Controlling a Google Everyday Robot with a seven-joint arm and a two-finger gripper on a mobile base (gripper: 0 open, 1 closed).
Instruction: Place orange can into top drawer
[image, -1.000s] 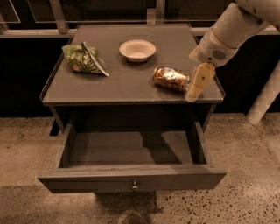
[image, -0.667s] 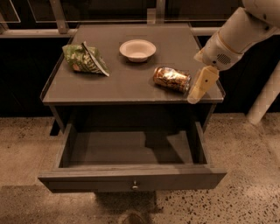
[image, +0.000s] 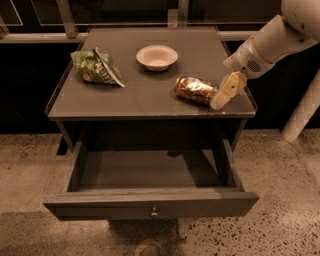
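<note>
Filling most of the view, the dark grey table (image: 140, 102) stands on a speckled stone floor (image: 280, 200), its top seen from above and in front. Below the top, the top drawer (image: 150, 204) is pulled well out toward the camera. Its flat front panel is nearest, and its inner bottom is in view, shadowed toward the back. The white arm (image: 272, 42) comes in from the upper right and slopes down over the table's right edge.

A green chip bag (image: 95, 67) lies crumpled near the left edge, about midway between the far and near edges. A small pale bowl (image: 157, 57) sits upright toward the far edge, roughly at the middle of the table's width and well apart from the bag.

The orange can (image: 195, 90) lies on its side on the table top, toward the near right corner. It is on the table and not in the drawer. Its shiny gold and dark print catches the light, and its long axis runs roughly left to right.

The tan end effector (image: 226, 91) hangs at the can's right end, just inside the right edge, tilted down and to the left. It is just beside the can or touching it. From this angle I cannot tell whether it is wide, narrow or holding the can.

A small round metal knob (image: 154, 213) sits at the centre of the drawer's front panel.
</note>
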